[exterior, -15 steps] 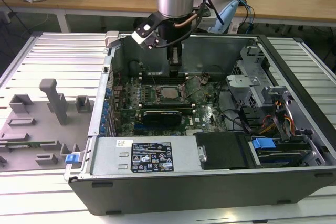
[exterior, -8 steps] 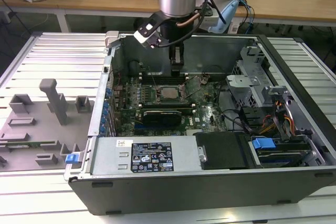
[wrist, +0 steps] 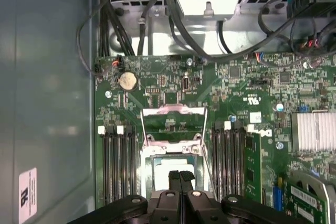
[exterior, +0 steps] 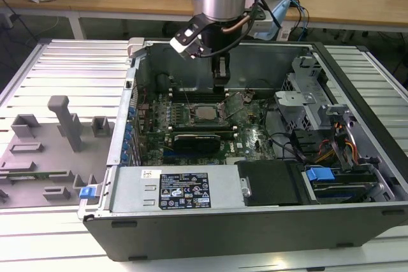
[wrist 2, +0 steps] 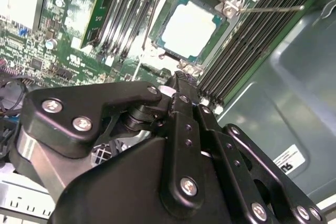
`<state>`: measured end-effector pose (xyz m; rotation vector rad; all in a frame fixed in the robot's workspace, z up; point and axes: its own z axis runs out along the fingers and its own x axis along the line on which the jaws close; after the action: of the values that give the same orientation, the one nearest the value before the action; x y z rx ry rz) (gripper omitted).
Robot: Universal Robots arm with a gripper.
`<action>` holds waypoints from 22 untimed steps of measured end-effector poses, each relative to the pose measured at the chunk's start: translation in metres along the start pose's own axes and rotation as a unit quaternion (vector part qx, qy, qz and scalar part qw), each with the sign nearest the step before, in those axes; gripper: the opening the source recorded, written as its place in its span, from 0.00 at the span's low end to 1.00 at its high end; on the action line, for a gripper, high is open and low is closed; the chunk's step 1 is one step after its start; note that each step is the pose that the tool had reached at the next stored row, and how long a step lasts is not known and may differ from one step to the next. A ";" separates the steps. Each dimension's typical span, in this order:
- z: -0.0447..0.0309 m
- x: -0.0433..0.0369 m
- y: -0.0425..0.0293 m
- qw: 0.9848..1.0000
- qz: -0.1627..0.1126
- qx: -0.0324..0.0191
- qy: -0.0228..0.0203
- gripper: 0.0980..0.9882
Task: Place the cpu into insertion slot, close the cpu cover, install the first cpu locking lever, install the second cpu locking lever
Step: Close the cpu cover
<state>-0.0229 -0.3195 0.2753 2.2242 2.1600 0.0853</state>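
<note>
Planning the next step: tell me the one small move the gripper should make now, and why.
Probably nudge the shut gripper toward the cover and tip it down over the chip. The chip already sits in the socket, the cover is flipped open beyond it, and the gripper holds nothing, poised over the socket.

Black rectangular label plate with white print (exterior: 183, 194) on grey metal cover (exterior: 127, 186), small white sticker (exterior: 151, 174) just beside it, white paper sticker (wrist: 27, 187) on grey case wall (wrist: 47, 77), nothing legible.
</note>
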 end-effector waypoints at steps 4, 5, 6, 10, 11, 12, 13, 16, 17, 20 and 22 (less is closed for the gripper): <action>0.0007 0.0003 0.0104 1.000 0.000 0.000 0.000 0.01; 0.0009 0.0004 0.0131 1.000 0.000 0.000 0.000 0.01; 0.0010 0.0004 0.0148 1.000 0.000 0.000 0.000 0.01; 0.0014 0.0006 0.0206 1.000 0.000 0.000 0.000 0.01; 0.0015 0.0006 0.0221 1.000 0.000 0.000 0.000 0.01; 0.0016 0.0007 0.0237 1.000 0.000 0.000 0.000 0.01; 0.0017 0.0007 0.0253 1.000 0.000 0.000 0.000 0.01; 0.0021 0.0009 0.0311 1.000 0.000 0.000 0.000 0.01; 0.0022 0.0010 0.0331 1.000 0.000 0.000 0.000 0.01; 0.0031 0.0013 0.0443 1.000 0.000 0.000 0.000 0.01; 0.0037 0.0016 0.0539 1.000 0.000 0.000 0.000 0.01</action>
<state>0.0311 -0.3194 0.2753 2.2244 2.1601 0.0850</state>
